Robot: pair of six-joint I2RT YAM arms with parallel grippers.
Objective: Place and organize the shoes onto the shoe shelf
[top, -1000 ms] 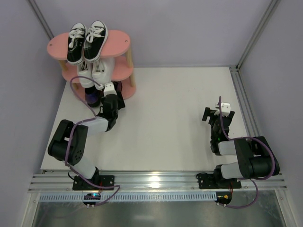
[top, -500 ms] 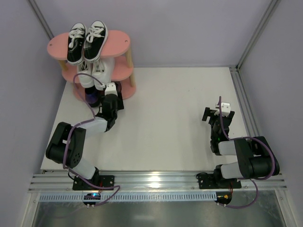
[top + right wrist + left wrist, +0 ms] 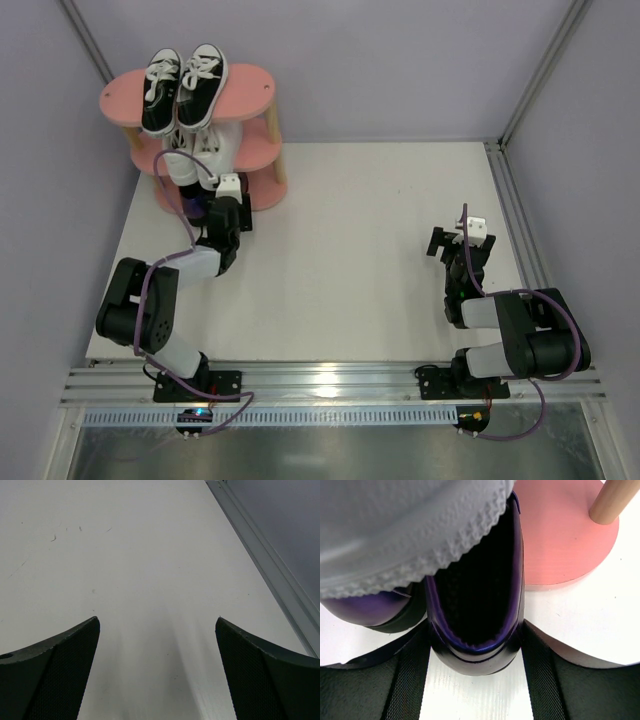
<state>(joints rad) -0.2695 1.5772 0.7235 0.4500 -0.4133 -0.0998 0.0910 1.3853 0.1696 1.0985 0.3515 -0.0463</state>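
Note:
The shoe shelf (image 3: pixel 252 88) stands at the back left, with pink boards and wooden posts. Black canvas sneakers (image 3: pixel 183 88) sit as a pair on its top board, and white sneakers (image 3: pixel 201 150) on the middle one. My left gripper (image 3: pixel 226 196) is at the shelf's foot, shut on the heel of a dark purple glossy shoe (image 3: pixel 475 595) whose toe points in over the lowest pink board (image 3: pixel 565 545). A second purple shoe (image 3: pixel 367 607) lies just left of it. A white sneaker's sole (image 3: pixel 395 530) hangs over both. My right gripper (image 3: pixel 456 240) hangs open above the table, empty.
A wooden post (image 3: pixel 615 500) rises from the lowest board right of the held shoe. Grey walls close in on the left, back and right, and an aluminium rail (image 3: pixel 270 565) runs along the table's right edge.
My left gripper has moved a little to the left, carrying the purple shoe closer to the other one. The right arm has stayed still.

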